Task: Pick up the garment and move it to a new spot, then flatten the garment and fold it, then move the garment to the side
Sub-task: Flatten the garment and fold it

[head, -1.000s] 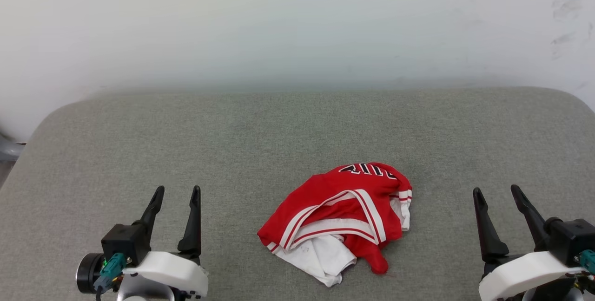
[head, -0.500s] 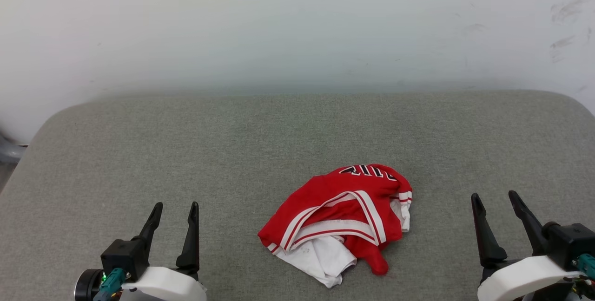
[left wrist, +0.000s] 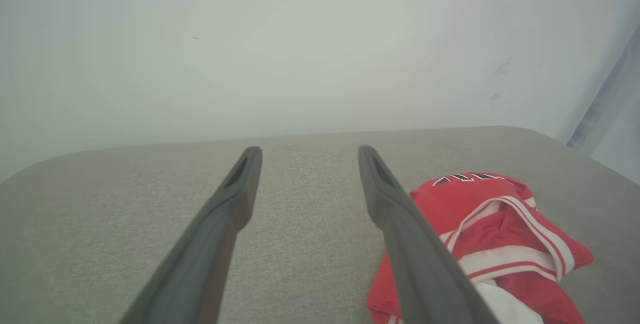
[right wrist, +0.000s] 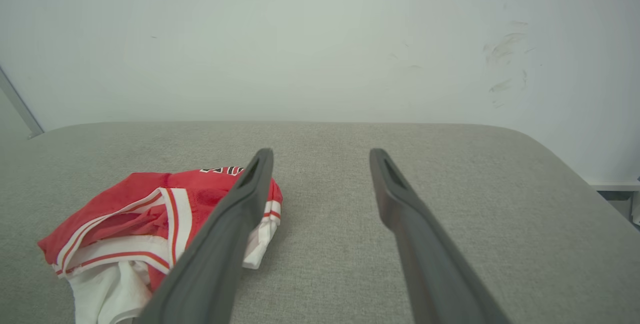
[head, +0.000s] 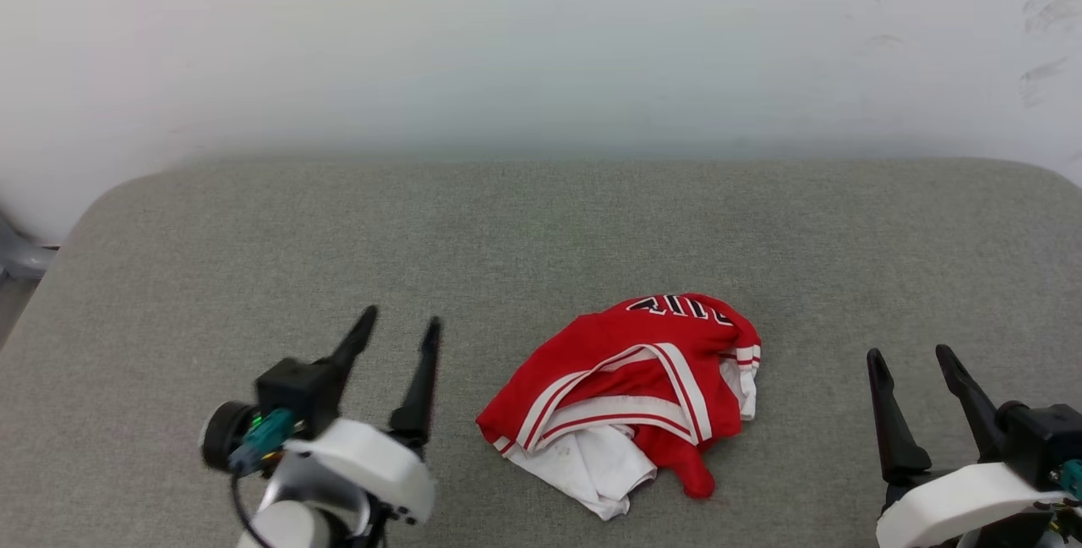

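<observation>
The garment (head: 630, 391) lies crumpled in a heap on the grey padded surface (head: 541, 235), red with white striped trim, white fabric underneath and black lettering at its far edge. In the head view my left gripper (head: 399, 321) stands open to the left of the heap, fingers tilted toward it, not touching. Open too, my right gripper (head: 911, 355) sits at the lower right, well clear of the cloth. The left wrist view has the garment (left wrist: 495, 234) beyond my right-hand finger (left wrist: 400, 224). From the right wrist, the garment (right wrist: 140, 224) lies left of my open fingers (right wrist: 235, 214).
A pale wall (head: 541, 41) rises right behind the cushion's far edge. The cushion has rounded corners (head: 110, 201) at the far left and far right. A grey object (head: 17, 252) shows past the left edge.
My left gripper has moved up and to the right, closer to the garment, and tilted toward it. The right gripper has stayed put. The camera has shifted slightly.
</observation>
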You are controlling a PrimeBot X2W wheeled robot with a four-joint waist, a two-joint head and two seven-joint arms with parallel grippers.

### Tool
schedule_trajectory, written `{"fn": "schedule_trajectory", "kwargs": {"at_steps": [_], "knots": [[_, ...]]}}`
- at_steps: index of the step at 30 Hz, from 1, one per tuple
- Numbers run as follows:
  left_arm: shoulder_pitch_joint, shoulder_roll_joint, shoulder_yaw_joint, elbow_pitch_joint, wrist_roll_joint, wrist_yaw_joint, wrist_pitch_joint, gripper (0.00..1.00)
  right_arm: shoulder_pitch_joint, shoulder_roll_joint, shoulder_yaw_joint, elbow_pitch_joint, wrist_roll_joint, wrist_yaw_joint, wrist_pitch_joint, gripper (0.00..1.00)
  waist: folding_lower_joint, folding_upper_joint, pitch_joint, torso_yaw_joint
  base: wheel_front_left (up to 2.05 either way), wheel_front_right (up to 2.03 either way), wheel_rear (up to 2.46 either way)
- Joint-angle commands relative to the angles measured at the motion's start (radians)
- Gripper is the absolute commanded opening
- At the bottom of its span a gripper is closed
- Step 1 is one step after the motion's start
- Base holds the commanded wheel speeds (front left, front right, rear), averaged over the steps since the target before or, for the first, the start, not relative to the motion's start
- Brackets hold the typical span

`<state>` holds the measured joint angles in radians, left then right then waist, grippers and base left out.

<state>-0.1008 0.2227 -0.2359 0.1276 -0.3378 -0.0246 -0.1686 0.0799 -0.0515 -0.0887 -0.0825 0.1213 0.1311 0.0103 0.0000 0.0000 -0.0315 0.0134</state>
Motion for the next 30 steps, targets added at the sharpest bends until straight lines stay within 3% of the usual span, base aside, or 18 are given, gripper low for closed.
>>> {"fn": "schedule_trajectory", "kwargs": {"at_steps": [1, 9, 17, 22, 29, 30], "knots": [[-0.037, -0.012, -0.043, -0.016, 0.009, -0.024, 0.047, 1.0, -0.012, 0.001, -0.003, -0.006, -0.009, -0.001, 0.005, 1.0, 0.0, 0.0, 0.008, 0.005, 0.0, 0.0, 0.0], [-0.168, -0.061, -0.293, 0.006, -0.043, -0.098, 0.366, 1.0, -0.028, 0.001, 0.007, -0.022, -0.017, -0.001, 0.017, 1.0, 0.0, 0.0, 0.056, 0.0, 0.0, 0.0, 0.0], [-0.268, 0.0, -0.536, 0.079, -0.159, -0.106, 0.669, 1.0, -0.061, 0.001, 0.019, -0.014, -0.011, -0.001, 0.015, 1.0, 0.0, 0.0, 0.12, -0.032, 0.0, 0.0, 0.0], [-0.356, 0.044, -0.664, 0.139, -0.191, -0.107, 0.744, 1.0, -0.086, 0.001, 0.013, -0.01, -0.008, -0.001, 0.007, 1.0, 0.0, 0.0, 0.169, -0.044, 0.0, 0.0, 0.0], [-0.447, 0.062, -0.84, 0.257, -0.262, -0.106, 0.82, 1.0, -0.109, 0.001, 0.012, 0.003, -0.004, -0.001, -0.006, 1.0, 0.0, 0.0, 0.213, -0.056, 0.0, 0.0, 0.0], [-0.454, 0.066, -0.873, 0.267, -0.273, -0.106, 0.833, 0.58, -0.112, 0.001, 0.013, 0.005, -0.004, -0.001, -0.008, 1.0, 0.0, 0.0, 0.216, -0.058, 0.0, 0.0, 0.0]]}}
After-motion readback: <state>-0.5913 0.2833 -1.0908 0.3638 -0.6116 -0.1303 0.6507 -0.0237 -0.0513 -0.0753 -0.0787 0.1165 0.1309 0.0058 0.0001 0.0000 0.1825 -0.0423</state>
